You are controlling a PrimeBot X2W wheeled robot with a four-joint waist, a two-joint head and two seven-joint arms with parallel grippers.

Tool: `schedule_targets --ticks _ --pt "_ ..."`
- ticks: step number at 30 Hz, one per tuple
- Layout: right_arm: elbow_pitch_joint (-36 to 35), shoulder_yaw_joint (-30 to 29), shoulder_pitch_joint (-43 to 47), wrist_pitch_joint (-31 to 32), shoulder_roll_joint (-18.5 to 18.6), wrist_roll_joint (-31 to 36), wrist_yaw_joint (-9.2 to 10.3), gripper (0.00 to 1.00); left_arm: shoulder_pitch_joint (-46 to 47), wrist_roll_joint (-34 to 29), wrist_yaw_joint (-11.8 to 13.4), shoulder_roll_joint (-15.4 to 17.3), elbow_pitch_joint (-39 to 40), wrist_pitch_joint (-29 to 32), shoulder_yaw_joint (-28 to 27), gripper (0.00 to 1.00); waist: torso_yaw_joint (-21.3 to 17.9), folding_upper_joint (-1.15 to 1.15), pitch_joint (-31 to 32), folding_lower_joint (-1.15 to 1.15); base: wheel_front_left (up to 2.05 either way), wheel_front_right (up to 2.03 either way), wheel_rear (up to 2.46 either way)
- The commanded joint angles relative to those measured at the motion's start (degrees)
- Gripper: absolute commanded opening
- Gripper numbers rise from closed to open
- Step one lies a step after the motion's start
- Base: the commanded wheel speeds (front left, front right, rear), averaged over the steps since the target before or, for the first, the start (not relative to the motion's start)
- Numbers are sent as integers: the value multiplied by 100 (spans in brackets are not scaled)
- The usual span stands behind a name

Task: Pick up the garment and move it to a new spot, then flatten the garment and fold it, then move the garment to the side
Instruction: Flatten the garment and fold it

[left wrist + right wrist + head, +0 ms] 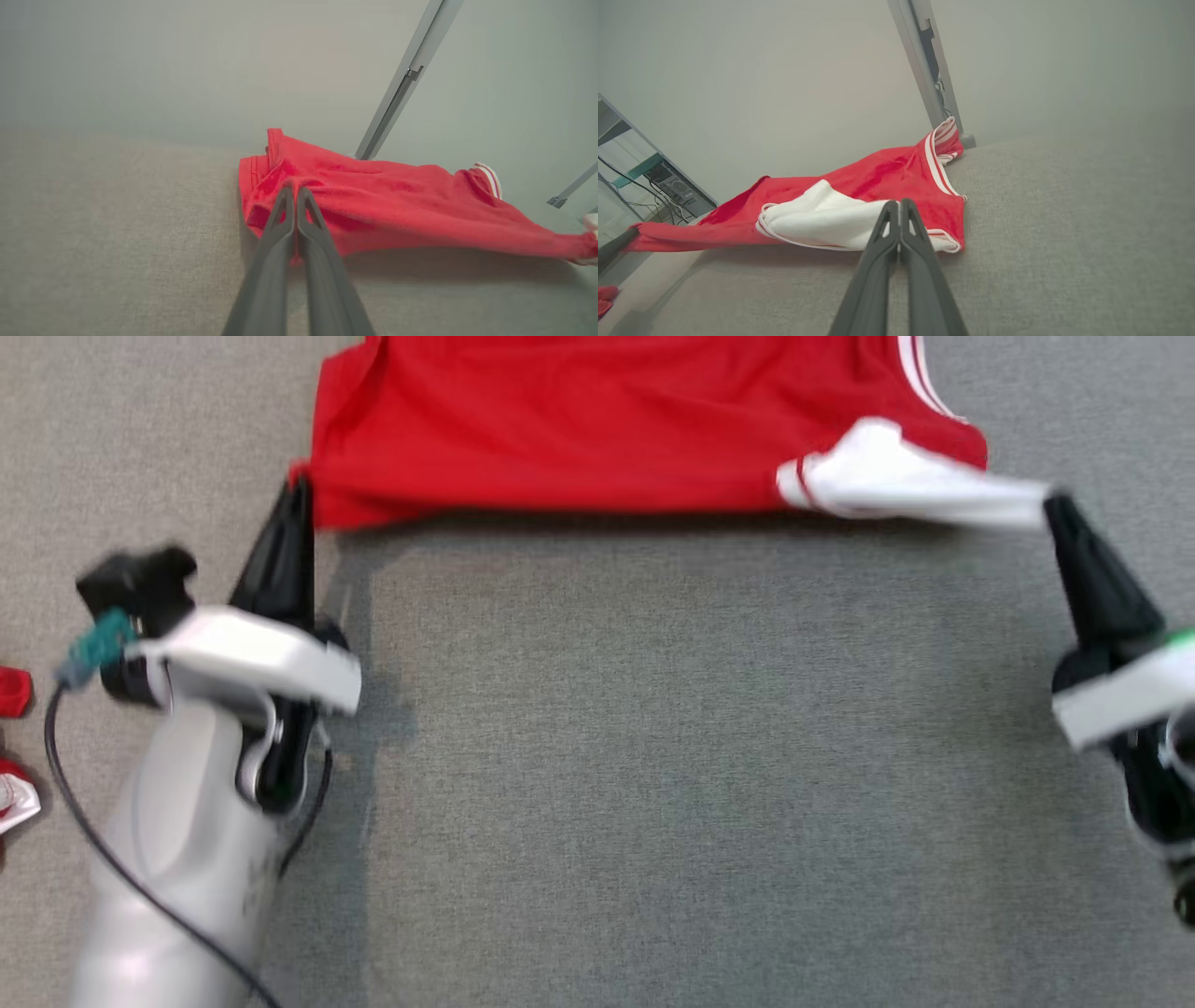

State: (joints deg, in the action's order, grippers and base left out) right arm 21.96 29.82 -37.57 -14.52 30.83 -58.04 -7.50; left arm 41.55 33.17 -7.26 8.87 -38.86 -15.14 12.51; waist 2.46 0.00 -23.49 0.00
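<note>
Two arms stretched forward, wide apart, left and right jaws clamped on near edge of garment (597, 420)

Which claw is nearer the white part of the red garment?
Right. The right claw is shut on the white part itself; the left claw pinches the red corner of the garment at the opposite end.

Matt red cloth garment (579, 429)

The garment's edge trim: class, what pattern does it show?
White and red stripes: the trim on the red garment, clearest in the right wrist view.
</note>
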Motion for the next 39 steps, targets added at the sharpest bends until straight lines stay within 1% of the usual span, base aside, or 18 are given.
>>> schedule_targets --ticks 1,5,8,13,19,20,24,26,30,33,36,39 --pt "-314 -201 524 -50 46 17 2 0 -353 -75 -17 98 230 -10 -49 0 -66 0 103 0 0 0 0" --pt "-975 -638 1741 -65 -30 174 2 0 -1288 -264 171 298 809 -10 -100 0 -173 0 373 0 0 0 0" --pt "-1407 -928 2542 13 -86 358 2 0 -1952 -345 385 433 1361 46 -95 0 -224 0 575 0 0 0 0" --pt "-2165 -1470 3696 586 -312 732 2 0 -3101 -432 897 613 2533 559 -58 0 -257 0 861 0 0 0 0" --pt "-3154 -2321 4876 1480 -861 1267 2 0 -4342 -415 1489 784 4038 1241 -105 0 -228 0 1076 0 0 0 0" --pt "-3154 -2321 4876 1480 -861 1267 2 0 -4342 -415 1489 784 4038 1241 -105 0 -228 0 1076 0 0 0 0" --pt "-3807 -2775 5483 2125 -1289 1614 2 0 -4965 -450 1820 891 4812 1636 -125 0 -203 0 1225 0 0 0 0" --pt "-4102 -2948 5719 2429 -1503 1739 2 0 -5198 -460 1942 944 5120 1794 -146 0 -186 0 1256 0 0 0 0" --pt "-4538 -3206 5952 2857 -1822 1969 2 0 -5479 -456 2107 1003 5519 1992 -192 0 -179 0 1275 0 0 0 0" --pt "-4749 -3358 5916 3132 -1954 2157 2 0 -5540 -419 2166 1039 5689 2137 -181 0 -171 0 1253 0 0 0 0" --pt "-4845 -3403 5737 3278 -1932 2229 2 0 -5484 -385 2165 1056 5750 2207 -161 0 -155 0 1182 0 0 0 0" --pt "-4844 -3355 5456 3358 -1797 2281 2 0 -5320 -370 2099 1099 5759 2297 -136 0 -152 0 1069 0 0 0 0"
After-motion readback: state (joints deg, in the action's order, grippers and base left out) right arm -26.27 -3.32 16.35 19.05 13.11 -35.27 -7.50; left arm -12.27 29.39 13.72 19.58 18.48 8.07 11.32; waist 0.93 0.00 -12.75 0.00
